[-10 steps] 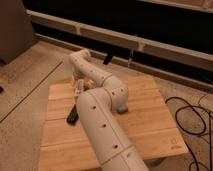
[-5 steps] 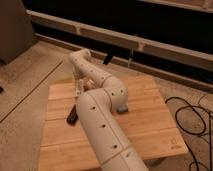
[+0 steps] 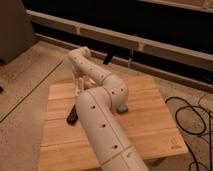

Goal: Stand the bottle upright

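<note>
On the table [image 3: 150, 125], in the camera view, I log the following.

- Table: pale wooden slats, square-cornered, standing on a speckled floor [image 3: 30, 80].
- Arm [image 3: 102, 125]: a thick white tube that enters at the bottom edge, runs up over the middle of the table, bends at a round elbow, then reaches back and to the left.
- Gripper [image 3: 79, 89]: at the end of the arm, pointing down over the far left part of the table, close to the boards. I read its fingers as drawn together.
- Bottle [image 3: 88, 80]: a small pale shape just beside the gripper, on the far left part of the table and half hidden by the wrist. I cannot tell whether it is pinched, or whether it stands or lies.
- Bar [image 3: 72, 116]: black and oblong, lying flat on the left half of the table, just beside the arm, nearer the camera than the gripper.
- Grey thing [image 3: 122, 108]: low, on the boards, partly under the elbow. I cannot tell what it is.
- Cables [image 3: 192, 117]: dark loops on the floor, right of the table.
</note>
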You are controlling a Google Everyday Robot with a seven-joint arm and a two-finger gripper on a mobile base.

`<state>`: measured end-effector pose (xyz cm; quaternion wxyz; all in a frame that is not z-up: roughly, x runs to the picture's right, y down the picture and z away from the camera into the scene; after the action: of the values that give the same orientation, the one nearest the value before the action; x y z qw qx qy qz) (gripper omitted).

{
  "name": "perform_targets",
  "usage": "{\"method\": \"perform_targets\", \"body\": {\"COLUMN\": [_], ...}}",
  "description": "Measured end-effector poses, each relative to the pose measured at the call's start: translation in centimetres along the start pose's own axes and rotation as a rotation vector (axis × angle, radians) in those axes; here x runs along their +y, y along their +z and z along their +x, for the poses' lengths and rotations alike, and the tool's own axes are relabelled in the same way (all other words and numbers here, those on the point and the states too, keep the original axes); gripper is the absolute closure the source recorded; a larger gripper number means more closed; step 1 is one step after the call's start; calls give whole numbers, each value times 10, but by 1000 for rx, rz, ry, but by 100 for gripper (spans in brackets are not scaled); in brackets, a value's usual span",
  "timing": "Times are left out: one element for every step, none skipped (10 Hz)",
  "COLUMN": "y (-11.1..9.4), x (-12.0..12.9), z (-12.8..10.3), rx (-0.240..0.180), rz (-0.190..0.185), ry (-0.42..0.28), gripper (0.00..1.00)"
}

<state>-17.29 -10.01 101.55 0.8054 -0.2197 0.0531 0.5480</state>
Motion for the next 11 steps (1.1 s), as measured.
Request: {"method": "perform_targets", "body": {"y": [-10, -24, -36, -41, -49, -57, -64, -73, -83, -91, -99], "x": [-1, 0, 7, 12, 21, 29, 33, 36, 38, 37, 35], "z": [-9, -21, -31, -36, -39, -42, -43, -44, -46, -48, -49], "rx": [-26, -62, -97, -114, -136, -159, -178, -200, -232, -261, -285], "rz": [10, 19, 20, 17, 11, 6, 5, 4, 6, 12, 21], "ry": [-7, -21, -40, -52, -71, -86, -97, -109, -122, -134, -147], "gripper": [97, 97, 97, 97, 97, 97, 97, 97, 97, 97, 97]}}
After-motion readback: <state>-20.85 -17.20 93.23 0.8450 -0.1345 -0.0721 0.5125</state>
